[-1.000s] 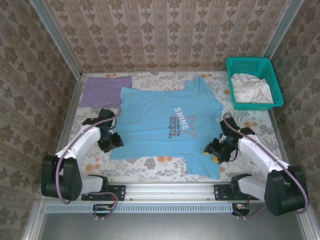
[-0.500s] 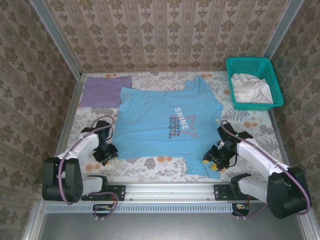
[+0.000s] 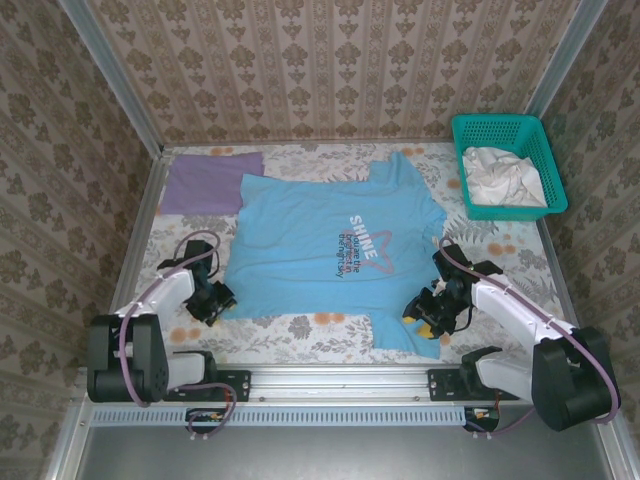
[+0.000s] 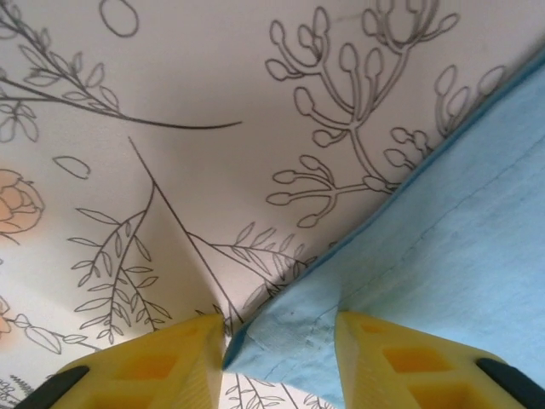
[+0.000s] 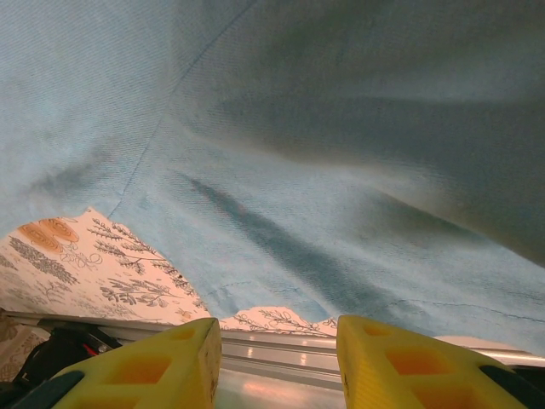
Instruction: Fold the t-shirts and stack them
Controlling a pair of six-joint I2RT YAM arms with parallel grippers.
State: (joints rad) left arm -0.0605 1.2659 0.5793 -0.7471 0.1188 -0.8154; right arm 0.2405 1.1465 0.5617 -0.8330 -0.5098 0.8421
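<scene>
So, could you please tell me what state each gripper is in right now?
Left gripper: open, blue t-shirt corner between its fingers.
Right gripper: open, over the blue t-shirt.

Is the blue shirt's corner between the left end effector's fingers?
Yes, the left end effector is open around a corner of the blue shirt.
</scene>
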